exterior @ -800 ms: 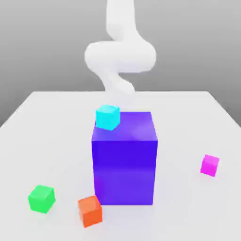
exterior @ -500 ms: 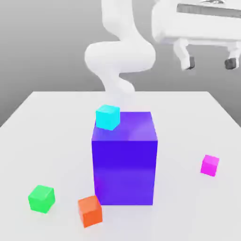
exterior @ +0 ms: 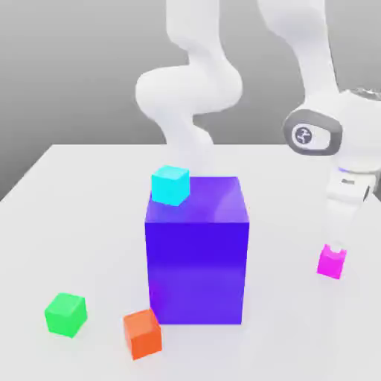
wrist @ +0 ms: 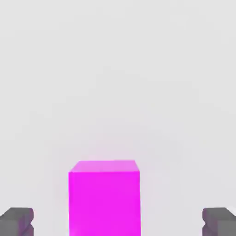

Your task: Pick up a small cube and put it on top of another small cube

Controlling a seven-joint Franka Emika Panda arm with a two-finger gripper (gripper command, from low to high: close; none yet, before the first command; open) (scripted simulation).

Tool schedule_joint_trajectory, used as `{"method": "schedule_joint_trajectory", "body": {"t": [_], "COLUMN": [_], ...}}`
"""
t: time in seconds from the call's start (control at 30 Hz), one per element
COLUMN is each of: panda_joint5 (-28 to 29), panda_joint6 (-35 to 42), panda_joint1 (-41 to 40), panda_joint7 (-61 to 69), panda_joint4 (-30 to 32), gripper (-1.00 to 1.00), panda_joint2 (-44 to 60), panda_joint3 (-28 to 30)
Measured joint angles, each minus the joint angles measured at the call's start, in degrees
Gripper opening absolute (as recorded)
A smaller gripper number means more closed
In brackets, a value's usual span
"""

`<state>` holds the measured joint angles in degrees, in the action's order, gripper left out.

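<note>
The small magenta cube (exterior: 332, 263) is found resting on the white table (exterior: 74, 223), near the edge at the exterior view's right, well apart from everything else. In the hand view the small magenta cube (wrist: 104, 197) is seen centred between the 2 dark fingertips (wrist: 16, 221), with clear table on either side of it. The gripper (exterior: 336, 249) is thus held fully open just over the cube, and nothing is grasped yet; this straddling pose is judged to be set up for a closing pinch. The small green cube (exterior: 65, 313), judged the stacking target, lies near the front at the exterior view's left. Between the 2 stands the big purple-blue block (exterior: 196, 249), with 1 cyan cube (exterior: 170, 184) on its top, and an orange cube (exterior: 142, 333) lies just beside the block's front corner. A direct carry across is judged to be blocked by the block, so lift or a detour would be called for.
</note>
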<state>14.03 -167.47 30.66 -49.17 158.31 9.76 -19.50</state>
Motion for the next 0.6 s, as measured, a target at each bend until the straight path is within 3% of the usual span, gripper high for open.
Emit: {"method": "schedule_joint_trajectory", "body": {"t": [0.1, 0.13, 0.37, 0.6], "panda_joint5": [6.1, 7.7, 8.3, -7.4], "panda_joint6": [-4.6, -5.9, -6.2, 2.9], "panda_joint1": [7.0, 8.9, 9.3, 2.7], "panda_joint7": [-4.6, -5.8, -6.3, 5.6], "panda_joint4": [-1.4, -1.8, -1.8, 1.2], "gripper": [0.00, -1.00, -1.00, -1.00], "panda_joint2": [6.0, 7.7, 8.0, -4.6], "panda_joint3": [8.3, 10.6, 11.1, 0.5]}}
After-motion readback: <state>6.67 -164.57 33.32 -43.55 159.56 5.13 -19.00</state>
